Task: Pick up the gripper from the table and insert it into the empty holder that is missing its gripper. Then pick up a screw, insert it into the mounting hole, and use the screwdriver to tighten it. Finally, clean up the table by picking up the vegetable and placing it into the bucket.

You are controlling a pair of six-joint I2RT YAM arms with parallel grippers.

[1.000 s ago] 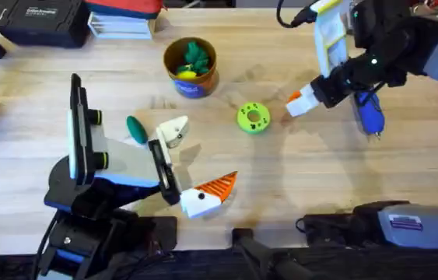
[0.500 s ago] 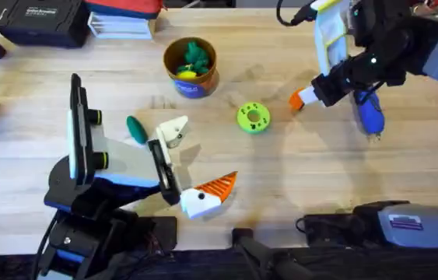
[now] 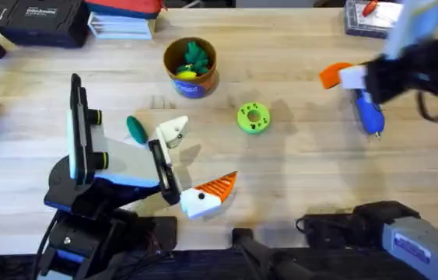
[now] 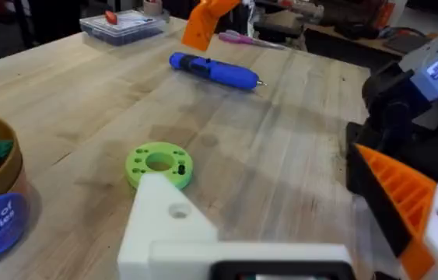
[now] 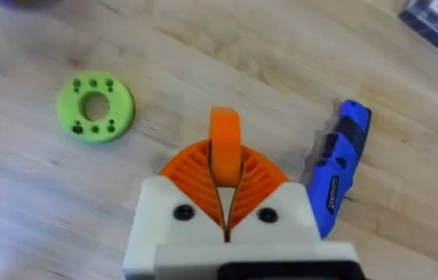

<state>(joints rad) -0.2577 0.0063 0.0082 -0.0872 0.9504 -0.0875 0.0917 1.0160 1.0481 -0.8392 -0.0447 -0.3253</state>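
Gripper (image 5: 225,148) upright between right fingers (image 5: 261,183)

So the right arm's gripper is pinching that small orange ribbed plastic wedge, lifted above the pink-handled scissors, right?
Nearly. The right gripper does pinch the small orange ribbed plastic wedge, but the right wrist view shows the blue cylindrical screwdriver lying beside it on the table, not scissors.

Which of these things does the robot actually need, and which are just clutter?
Needed: orange fingertip, gripped by the right tool; empty white holder; blue screwdriver; dark-green vegetable; bucket; green ring.
Lying about: black case.
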